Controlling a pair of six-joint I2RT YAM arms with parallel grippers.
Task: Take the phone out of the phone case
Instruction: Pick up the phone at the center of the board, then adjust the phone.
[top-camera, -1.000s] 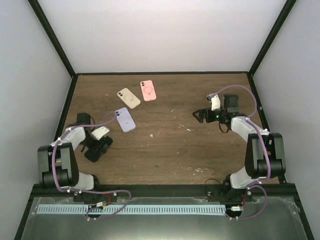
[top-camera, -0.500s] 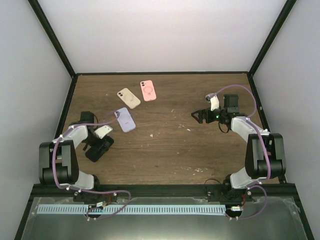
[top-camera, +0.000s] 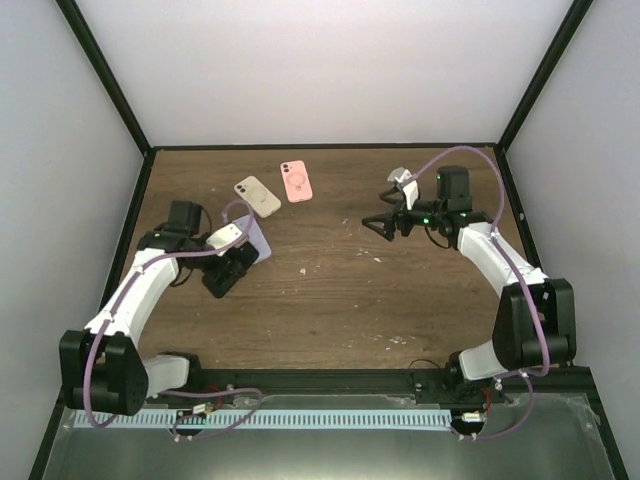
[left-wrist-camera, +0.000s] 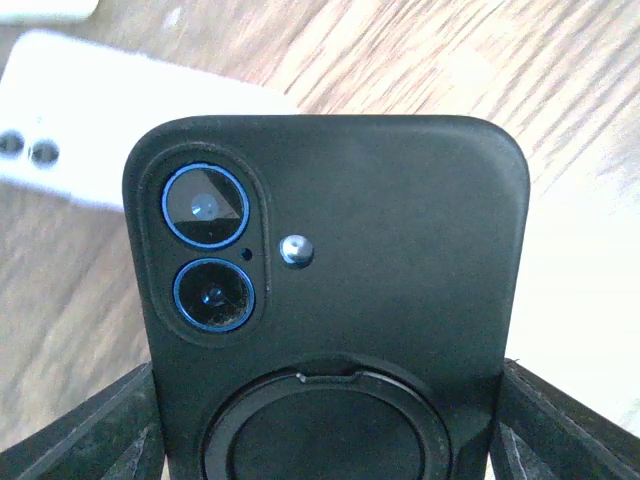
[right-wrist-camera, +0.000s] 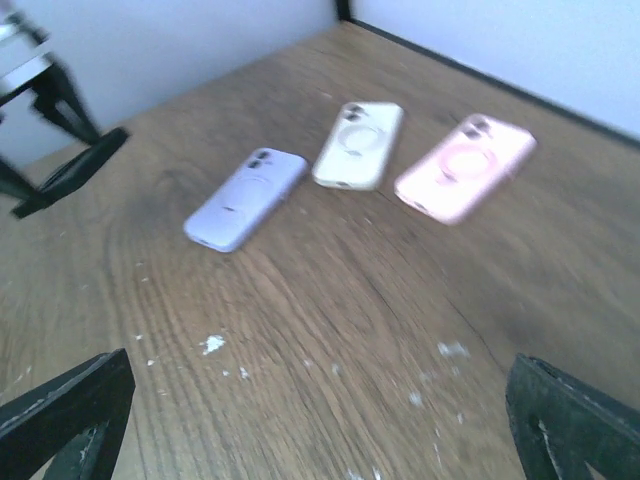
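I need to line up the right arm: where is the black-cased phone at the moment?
The black-cased phone is held in the left gripper, on the left side of the top view, right beside the lavender phone.

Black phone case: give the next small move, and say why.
Probably bring the right end effector across to the black phone case. The left end effector grips its sides, phone inside, while the right is open, empty and apart from it.
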